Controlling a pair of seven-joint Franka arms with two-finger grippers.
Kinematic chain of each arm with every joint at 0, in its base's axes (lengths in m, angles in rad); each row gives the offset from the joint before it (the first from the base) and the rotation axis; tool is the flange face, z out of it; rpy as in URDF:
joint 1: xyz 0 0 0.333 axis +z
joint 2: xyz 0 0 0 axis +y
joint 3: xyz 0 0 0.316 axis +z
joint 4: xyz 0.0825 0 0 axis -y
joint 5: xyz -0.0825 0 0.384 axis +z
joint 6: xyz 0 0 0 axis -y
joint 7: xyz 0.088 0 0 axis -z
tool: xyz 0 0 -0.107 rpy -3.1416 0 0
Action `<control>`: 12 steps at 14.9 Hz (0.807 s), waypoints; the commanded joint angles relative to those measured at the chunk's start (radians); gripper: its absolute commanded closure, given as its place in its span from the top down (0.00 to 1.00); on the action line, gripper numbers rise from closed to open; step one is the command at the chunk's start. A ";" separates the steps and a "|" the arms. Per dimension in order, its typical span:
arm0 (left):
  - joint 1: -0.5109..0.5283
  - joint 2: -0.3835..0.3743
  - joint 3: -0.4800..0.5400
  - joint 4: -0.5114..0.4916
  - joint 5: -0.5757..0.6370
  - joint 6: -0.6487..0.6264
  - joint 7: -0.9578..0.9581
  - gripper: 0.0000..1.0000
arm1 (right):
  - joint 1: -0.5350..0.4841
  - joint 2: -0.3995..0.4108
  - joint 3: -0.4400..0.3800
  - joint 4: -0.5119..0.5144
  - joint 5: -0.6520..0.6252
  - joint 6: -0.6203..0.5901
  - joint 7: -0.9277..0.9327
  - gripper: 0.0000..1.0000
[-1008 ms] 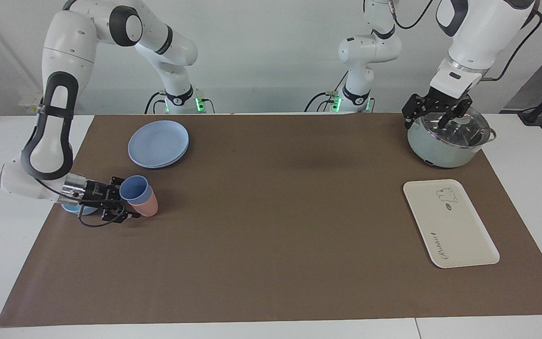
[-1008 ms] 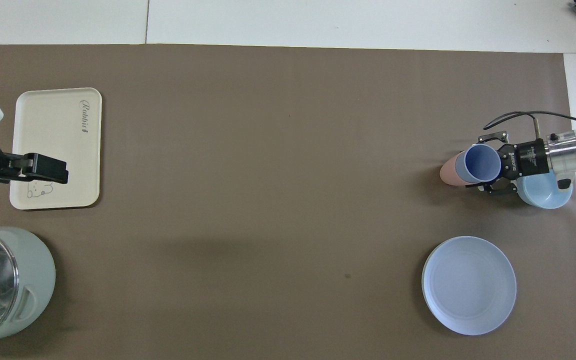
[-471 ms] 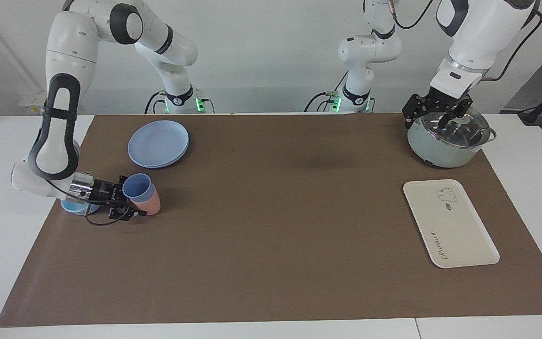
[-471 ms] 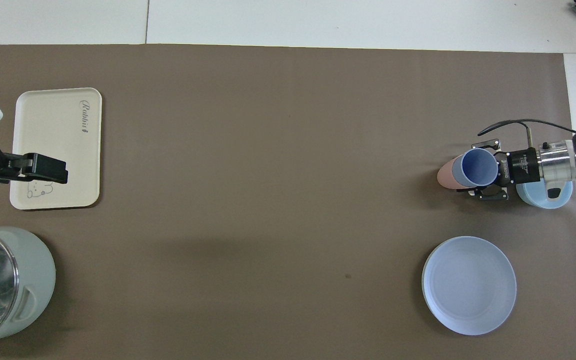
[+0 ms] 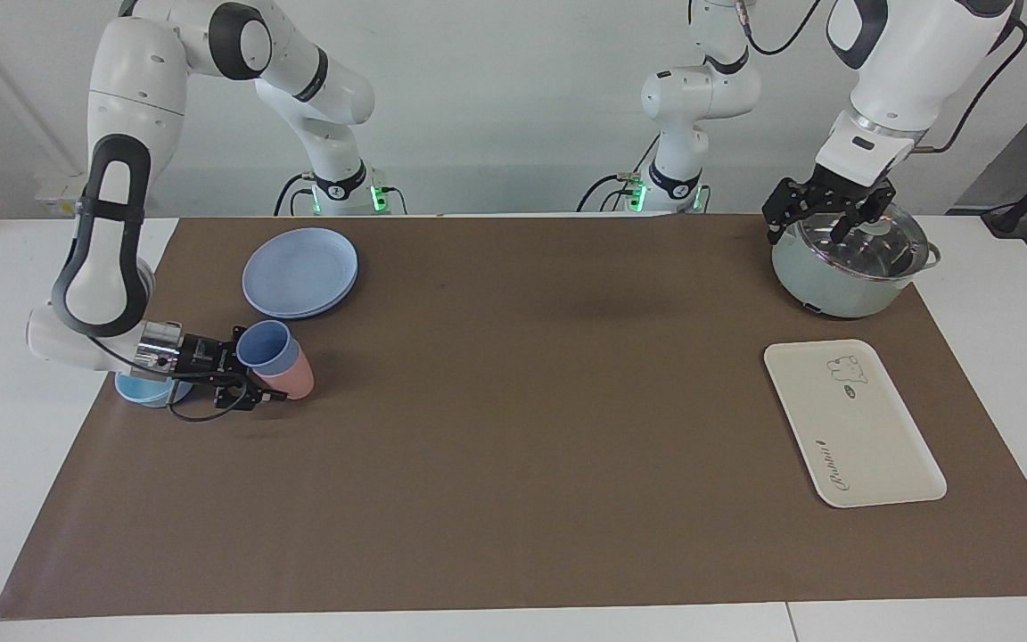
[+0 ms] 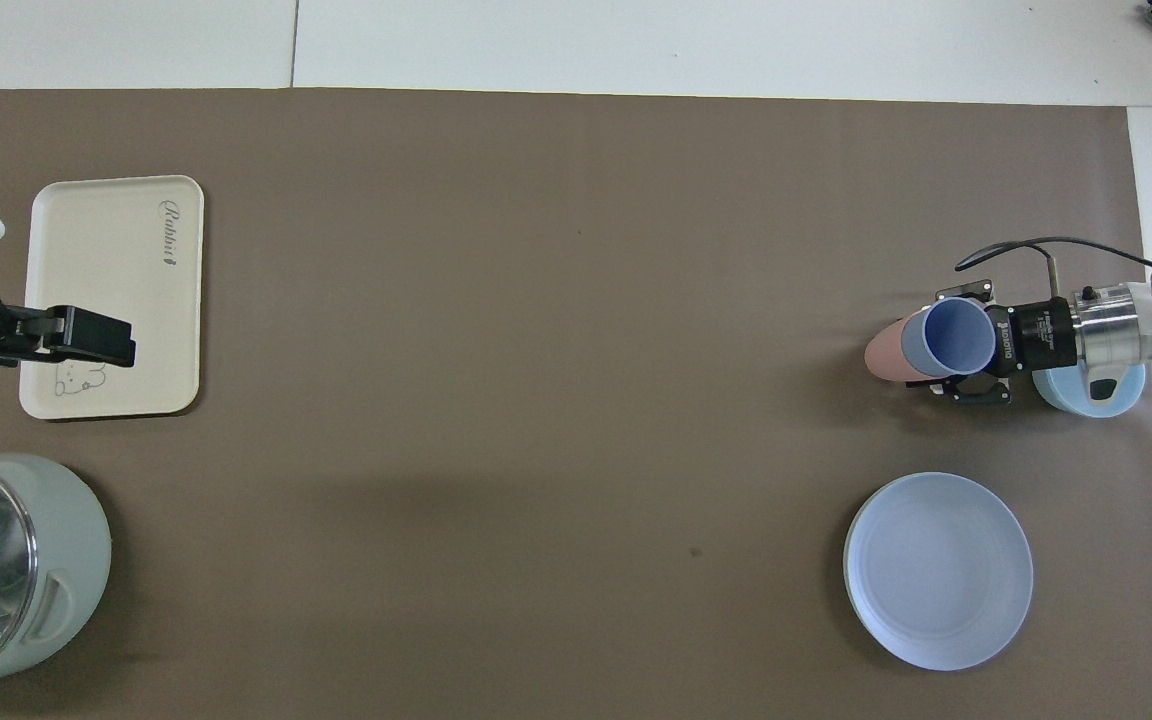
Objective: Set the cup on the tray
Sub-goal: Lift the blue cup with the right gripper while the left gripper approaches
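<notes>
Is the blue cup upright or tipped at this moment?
Upright. The blue cup stands about upright, its mouth facing up and the right pincer shut on it, with the pink cup stacked under it.

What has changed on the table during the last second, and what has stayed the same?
The right gripper closed on the blue cup and carried it slightly toward the table's middle and toward the plate. The pink cup shifted along with it. The bowl, tray, pot and the open left gripper stayed as they were.
</notes>
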 commanded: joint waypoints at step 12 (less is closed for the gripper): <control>-0.142 -0.016 -0.026 -0.033 -0.086 0.131 -0.353 1.00 | 0.290 -0.266 0.001 -0.073 -0.069 0.119 0.263 0.00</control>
